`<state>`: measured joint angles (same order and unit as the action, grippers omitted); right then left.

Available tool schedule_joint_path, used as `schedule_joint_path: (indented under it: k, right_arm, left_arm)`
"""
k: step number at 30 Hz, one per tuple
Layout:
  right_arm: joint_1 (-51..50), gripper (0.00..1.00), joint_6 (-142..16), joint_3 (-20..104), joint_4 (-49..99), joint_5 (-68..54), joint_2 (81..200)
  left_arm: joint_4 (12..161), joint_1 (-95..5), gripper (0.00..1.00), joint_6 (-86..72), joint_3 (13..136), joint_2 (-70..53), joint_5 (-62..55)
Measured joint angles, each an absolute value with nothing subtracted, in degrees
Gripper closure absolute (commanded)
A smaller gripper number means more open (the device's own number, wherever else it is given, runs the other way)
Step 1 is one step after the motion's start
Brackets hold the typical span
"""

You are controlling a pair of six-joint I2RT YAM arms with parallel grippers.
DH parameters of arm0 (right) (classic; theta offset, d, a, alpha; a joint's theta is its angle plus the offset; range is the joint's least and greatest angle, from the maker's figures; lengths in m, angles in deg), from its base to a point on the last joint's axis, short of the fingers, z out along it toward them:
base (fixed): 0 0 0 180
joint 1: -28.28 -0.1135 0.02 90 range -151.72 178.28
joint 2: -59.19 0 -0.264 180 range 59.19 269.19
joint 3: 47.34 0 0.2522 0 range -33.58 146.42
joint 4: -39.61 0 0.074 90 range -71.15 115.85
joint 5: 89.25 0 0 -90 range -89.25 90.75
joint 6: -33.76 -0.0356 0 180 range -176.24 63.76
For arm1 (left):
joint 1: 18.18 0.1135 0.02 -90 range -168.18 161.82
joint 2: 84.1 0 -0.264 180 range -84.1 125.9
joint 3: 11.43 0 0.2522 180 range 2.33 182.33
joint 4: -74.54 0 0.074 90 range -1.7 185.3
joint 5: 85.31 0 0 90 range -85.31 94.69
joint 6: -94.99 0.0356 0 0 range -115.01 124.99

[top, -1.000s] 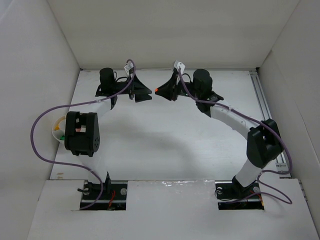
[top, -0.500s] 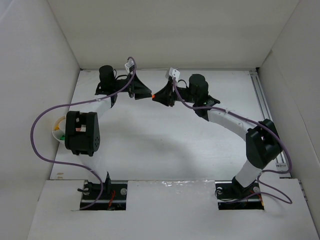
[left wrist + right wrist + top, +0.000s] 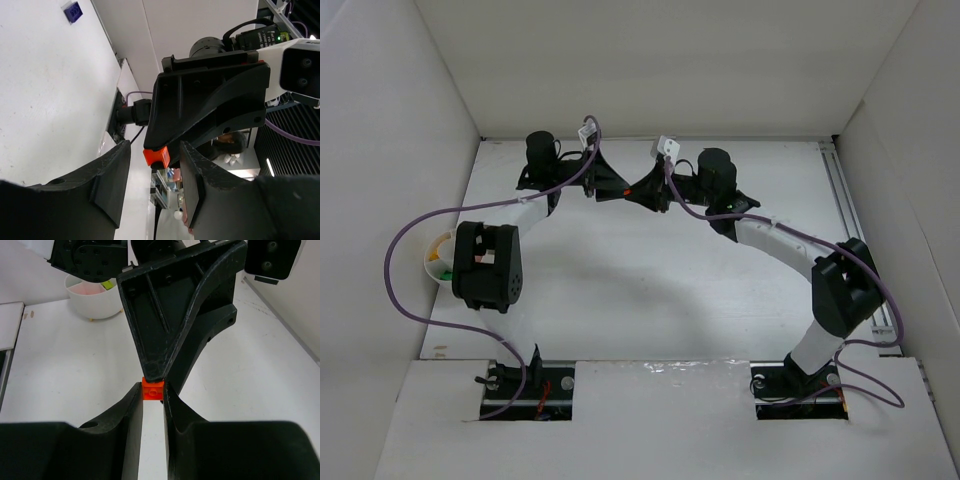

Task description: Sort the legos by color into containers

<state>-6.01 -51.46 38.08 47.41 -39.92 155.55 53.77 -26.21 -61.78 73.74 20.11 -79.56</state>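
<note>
An orange lego (image 3: 152,390) is pinched between the tips of my right gripper (image 3: 152,391), which is shut on it. Both grippers meet tip to tip above the far middle of the floor, where the orange lego (image 3: 623,190) shows as a small dot. My left gripper (image 3: 155,148) stands open around the same lego (image 3: 156,156), with a gap on each side of it. The right gripper's fingers (image 3: 210,100) fill the left wrist view. A purple-blue lego (image 3: 73,11) lies on the floor. One container (image 3: 432,262) at the left wall holds yellow and green legos.
The container (image 3: 95,302) also shows past the left arm in the right wrist view. White walls box the floor in on three sides. A metal rail (image 3: 848,210) runs along the right edge. Purple cables loop from both arms.
The two grippers have closed the gap between them: the right one moved the orange lego only a little, and the left one narrowed its jaws and now has them around the lego.
</note>
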Motion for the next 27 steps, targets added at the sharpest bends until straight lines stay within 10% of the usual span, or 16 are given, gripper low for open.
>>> schedule_joint_path:
  k: [27]
  right_arm:
    - [-6.3,0.94,-50.0,36.7,48.4,-38.3,155.3]
  left_arm:
    - [53.8,-27.4,0.68,-61.8,73.7,20.2,-79.8]
